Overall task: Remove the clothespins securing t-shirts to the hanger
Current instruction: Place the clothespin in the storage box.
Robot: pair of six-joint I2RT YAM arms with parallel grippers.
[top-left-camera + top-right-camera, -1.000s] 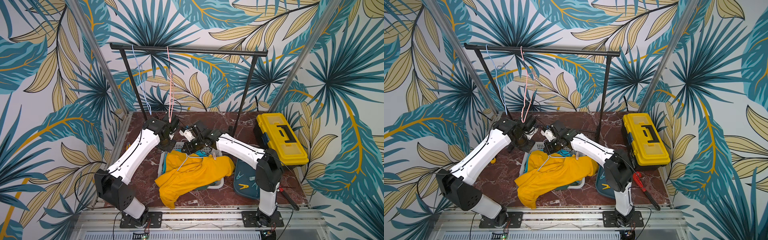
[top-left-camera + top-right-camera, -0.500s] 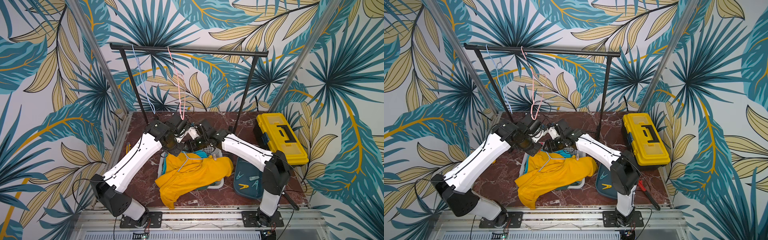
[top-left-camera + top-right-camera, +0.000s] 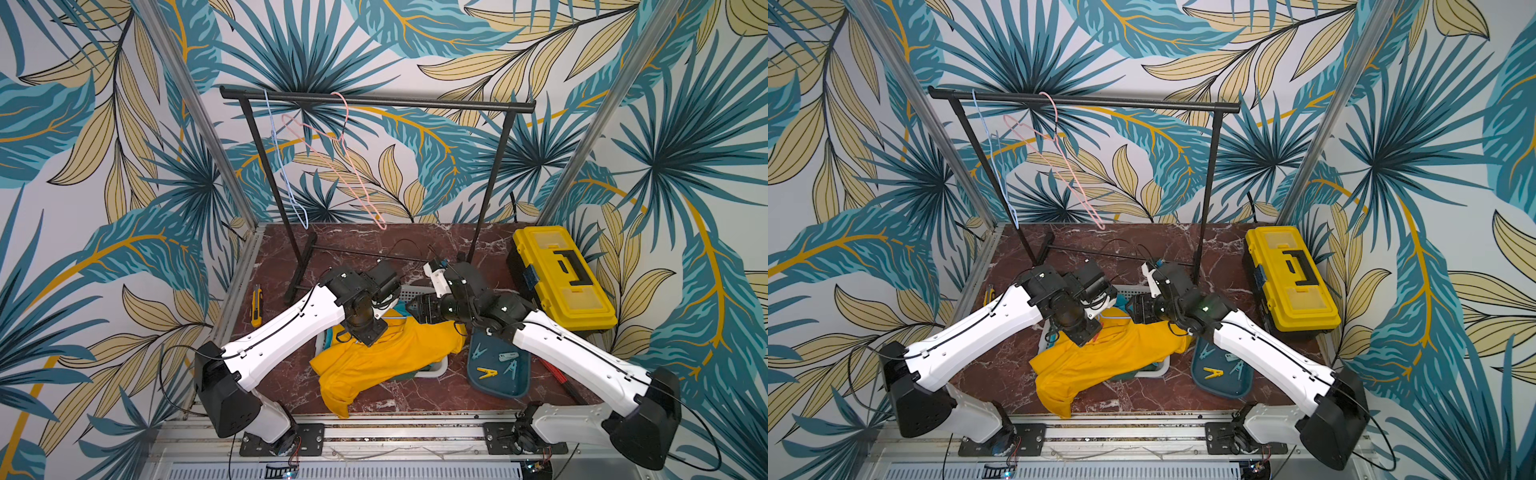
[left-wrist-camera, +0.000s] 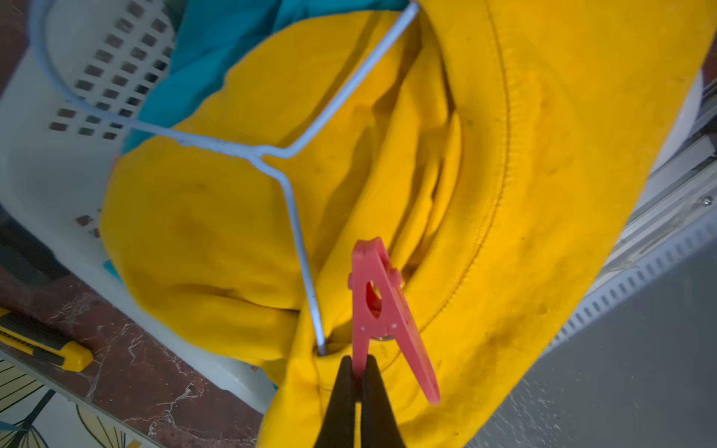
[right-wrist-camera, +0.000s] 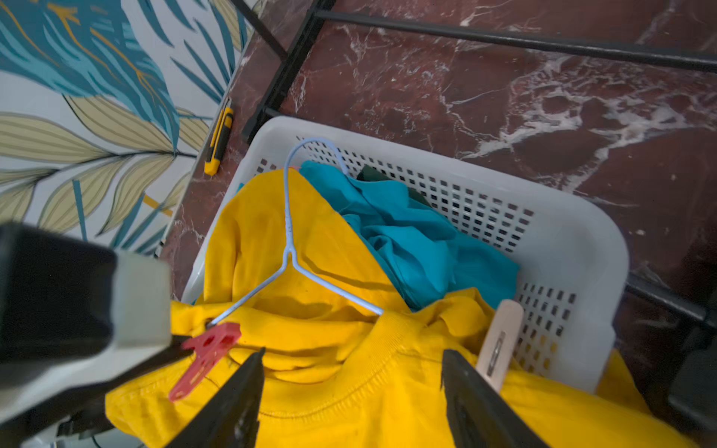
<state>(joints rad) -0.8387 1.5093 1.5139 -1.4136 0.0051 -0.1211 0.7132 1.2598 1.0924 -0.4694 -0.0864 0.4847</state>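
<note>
Left end effector (image 4: 360, 362) pinching red clothespin (image 4: 382, 310), yellow t-shirt (image 4: 543, 155) beneath; right end effector (image 5: 352, 355) wide

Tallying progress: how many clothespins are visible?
6. Four plastic clothespins in the dark teal tray; a red clothespin in the left end effector; a pale peach clothespin on the yellow t-shirt. Others may hide.

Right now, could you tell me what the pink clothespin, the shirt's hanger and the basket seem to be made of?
Pink clothespin: likely matte moulded plastic, uniform colour, cut-out hole. Hanger: probably coated wire, pale blue, twisted neck. Basket: seemingly white plastic, grid of moulded holes.
</note>
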